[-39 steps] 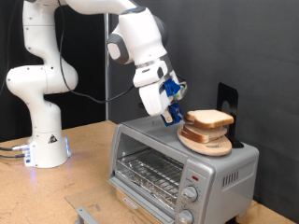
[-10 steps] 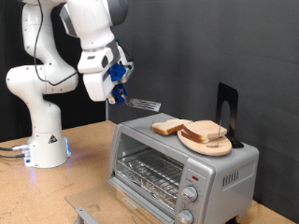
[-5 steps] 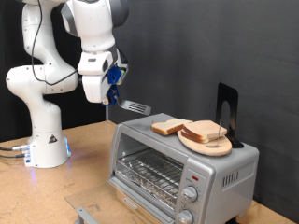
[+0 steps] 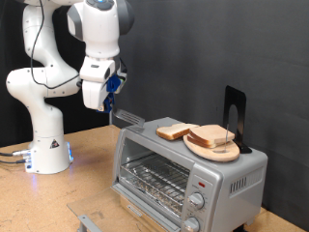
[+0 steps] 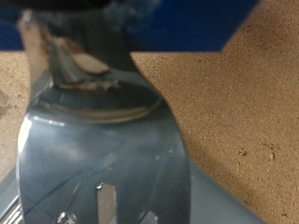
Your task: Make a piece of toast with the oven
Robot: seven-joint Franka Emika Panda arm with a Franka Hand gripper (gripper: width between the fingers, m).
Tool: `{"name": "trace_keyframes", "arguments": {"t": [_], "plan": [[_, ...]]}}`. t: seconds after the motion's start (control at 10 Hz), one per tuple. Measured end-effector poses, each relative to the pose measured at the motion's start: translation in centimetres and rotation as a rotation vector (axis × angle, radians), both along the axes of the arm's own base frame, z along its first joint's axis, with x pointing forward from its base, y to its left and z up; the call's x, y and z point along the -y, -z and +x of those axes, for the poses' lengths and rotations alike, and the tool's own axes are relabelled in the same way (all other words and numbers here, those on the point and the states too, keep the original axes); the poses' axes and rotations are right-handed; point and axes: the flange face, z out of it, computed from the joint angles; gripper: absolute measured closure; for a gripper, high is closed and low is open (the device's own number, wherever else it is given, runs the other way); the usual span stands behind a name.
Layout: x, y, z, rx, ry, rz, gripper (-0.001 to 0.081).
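The silver oven [image 4: 183,172] stands on the wooden table at the exterior view's lower right, with its wire rack [image 4: 154,177] showing. One slice of toast [image 4: 174,131] lies alone on the oven's top. My gripper [image 4: 109,100] is up and to the exterior view's left of the oven. It is shut on the handle of a metal spatula [image 4: 128,120], whose blade points toward the oven's top left corner and carries nothing. In the wrist view the spatula blade [image 5: 103,159] fills the frame below blue finger parts [image 5: 187,19].
A round wooden board [image 4: 216,150] with stacked bread slices [image 4: 216,134] sits on the oven's top, and a black stand [image 4: 233,111] rises behind it. Two knobs [image 4: 197,201] are on the oven's front. The oven door seems folded down [image 4: 92,220]. The robot base [image 4: 43,145] stands at left.
My gripper has swung left with the spatula, away from the oven top. Since the earliest frame one slice has left the stack and now lies alone on the oven.
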Motion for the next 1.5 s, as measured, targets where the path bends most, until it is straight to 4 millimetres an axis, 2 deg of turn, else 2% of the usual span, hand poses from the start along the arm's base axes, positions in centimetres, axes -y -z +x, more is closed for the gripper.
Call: {"name": "trace_keyframes", "arguments": {"t": [0.6,1.0,1.5], "plan": [[-2.6,2.3,-0.4,0.072,0.006,-0.019,0.0402],[-3.9,2.5,0.3,0.117,0.061,-0.011,0.0402],[-5.1,2.2,2.4,0.144,0.108,0.019,0.0402]]}}
